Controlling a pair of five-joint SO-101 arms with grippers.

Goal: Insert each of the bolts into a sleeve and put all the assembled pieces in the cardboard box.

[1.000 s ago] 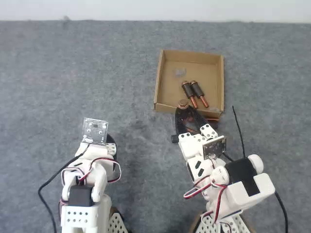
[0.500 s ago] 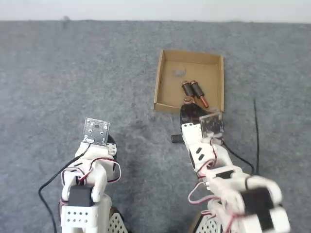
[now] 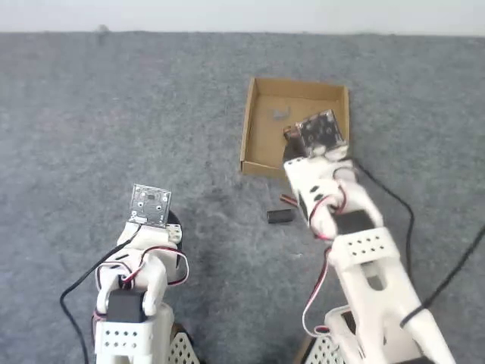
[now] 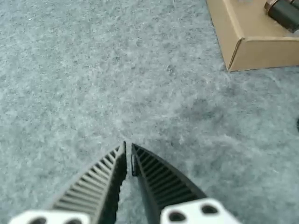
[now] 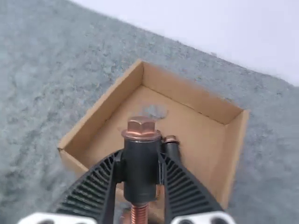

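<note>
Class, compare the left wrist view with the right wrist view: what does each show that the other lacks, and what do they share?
Left wrist, not right: the left gripper, shut and empty, over carpet beside the box. Right wrist, not left: the right gripper clamping a sleeved bolt above the box, and a white wall. Both: box, carpet, a piece lying in the box.

Quick tally: two arms [image 3: 140, 265] [image 3: 356, 243], one cardboard box [image 3: 254, 114], one bolt-in-sleeve piece [image 5: 140, 140] pinched in the right gripper [image 5: 140, 159], a second assembled piece [image 5: 171, 145] visible in the box, one loose black sleeve [image 3: 280, 215] outside it.
</note>
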